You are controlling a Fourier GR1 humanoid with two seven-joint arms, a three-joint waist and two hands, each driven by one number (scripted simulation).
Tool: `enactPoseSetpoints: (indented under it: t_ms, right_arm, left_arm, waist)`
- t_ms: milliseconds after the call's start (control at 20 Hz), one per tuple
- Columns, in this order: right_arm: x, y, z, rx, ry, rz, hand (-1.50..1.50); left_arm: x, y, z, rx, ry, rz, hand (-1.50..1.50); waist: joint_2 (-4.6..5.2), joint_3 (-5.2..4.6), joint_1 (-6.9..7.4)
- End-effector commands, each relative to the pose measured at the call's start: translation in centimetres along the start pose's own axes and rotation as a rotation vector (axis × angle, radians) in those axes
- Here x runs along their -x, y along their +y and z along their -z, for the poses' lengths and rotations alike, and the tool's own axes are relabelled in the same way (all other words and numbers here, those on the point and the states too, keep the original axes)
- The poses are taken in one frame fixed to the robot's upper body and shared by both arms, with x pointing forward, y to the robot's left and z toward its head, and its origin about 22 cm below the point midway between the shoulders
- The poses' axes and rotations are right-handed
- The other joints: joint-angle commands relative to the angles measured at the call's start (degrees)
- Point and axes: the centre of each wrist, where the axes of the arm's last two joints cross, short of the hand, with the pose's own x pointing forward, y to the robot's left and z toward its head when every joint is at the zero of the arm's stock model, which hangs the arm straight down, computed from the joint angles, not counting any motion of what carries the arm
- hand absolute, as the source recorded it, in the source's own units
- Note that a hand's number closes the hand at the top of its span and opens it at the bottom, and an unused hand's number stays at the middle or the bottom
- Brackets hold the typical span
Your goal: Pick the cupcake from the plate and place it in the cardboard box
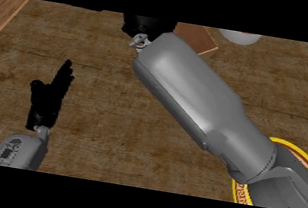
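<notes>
In the head view two hands are counted. The left hand (50,94) is held open, fingers straight, at lower left. The right hand (148,25) is seen by one cardboard box (197,41); its state and the cupcake's place cannot be told. One plate (290,145) is set on a brown counter (104,57).

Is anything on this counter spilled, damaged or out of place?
Nothing stands out. The plate lies flat at the lower right, behind the right forearm, and the cardboard box sits at the top edge, partly hidden by the right hand. No spill shows on the counter. The cupcake is not visible.
</notes>
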Motion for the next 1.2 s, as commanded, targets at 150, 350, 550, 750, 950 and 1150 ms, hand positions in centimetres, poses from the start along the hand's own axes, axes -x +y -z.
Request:
enactPoseSetpoints:
  t_ms: [150, 350, 550, 750, 950, 1150]
  right_arm:
    - [3.5, 5.3, 2.5, 0.027, 0.139, 0.039, 1.5]
    - [4.9, 5.9, 3.9, -0.019, 0.242, 0.102, 1.5]
    - [8.1, 9.2, 3.8, -0.057, 0.317, 0.223, -1.5]
    - [8.8, 9.6, 3.9, -0.033, 0.251, 0.349, -1.5]
    - [8.0, 8.0, 4.3, 0.054, 0.162, 0.527, -1.5]
    - [8.8, 7.3, 4.2, 0.124, 0.158, 0.753, -1.5]
  left_arm:
    - [1.6, 1.0, -0.9, -0.017, 0.002, 0.005, 0.0]
    - [-1.2, 0.9, 0.5, -0.019, -0.023, 0.002, 0.0]
    - [-0.1, 0.5, -0.3, 0.0, -0.021, -0.005, 0.0]
    - [-1.6, 0.2, 0.8, 0.0, -0.026, 0.007, 0.0]
    - [0.3, 0.6, -0.6, 0.007, 0.002, -0.007, 0.0]
    - [0.0, 0.5, -0.6, -0.015, 0.004, -0.003, 0.0]
  waist:
    - [0.12, 0.05, -1.19]
    - [0.33, 0.12, -0.85]
    - [0.54, 0.15, -0.16]
    - [0.72, 0.17, 0.02]
    - [0.48, 0.19, -0.03]
    - [0.23, 0.28, -0.98]
